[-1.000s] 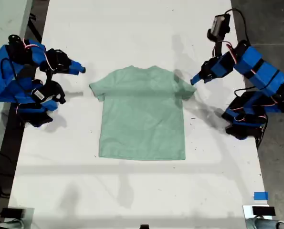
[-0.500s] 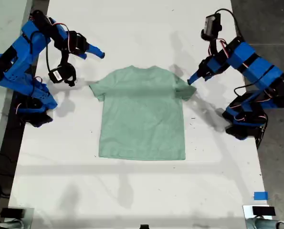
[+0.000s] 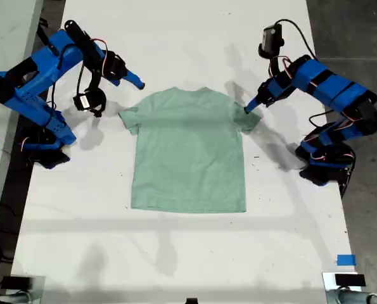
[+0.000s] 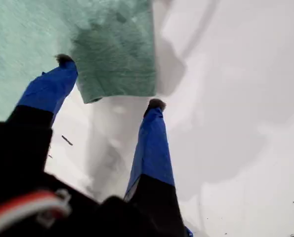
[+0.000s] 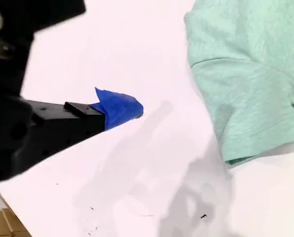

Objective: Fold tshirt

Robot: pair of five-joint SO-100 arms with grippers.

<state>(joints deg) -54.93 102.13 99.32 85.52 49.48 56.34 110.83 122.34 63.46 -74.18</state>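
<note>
White desk (image 3: 188, 253): lying under everything, running the length of the exterior view, with a scrap of blue tape (image 3: 345, 259) sticking near that view's lower right corner. Tshirt (image 3: 188, 152): pale mint-green, lying flat and spread out at the middle of the desk, collar pointing toward the top of the exterior view, both short sleeves sticking out sideways, hem lying straight. Blue arm on the exterior view's right: reaching in toward the sleeve on that side, carrying my first gripper (image 3: 250, 106); its jaws are standing apart, one fingertip (image 4: 63, 60) hovering over the sleeve cloth (image 4: 114, 54), the other fingertip (image 4: 155, 104) sitting over bare desk just past the sleeve edge, nothing clamped between them. Blue arm on the exterior view's left: reaching toward the other sleeve, carrying my second gripper (image 3: 136, 81); it is hanging over bare desk near that sleeve and holding nothing; only one blue fingertip (image 5: 119, 106) is showing, so I cannot tell how wide its jaws are standing.
</note>
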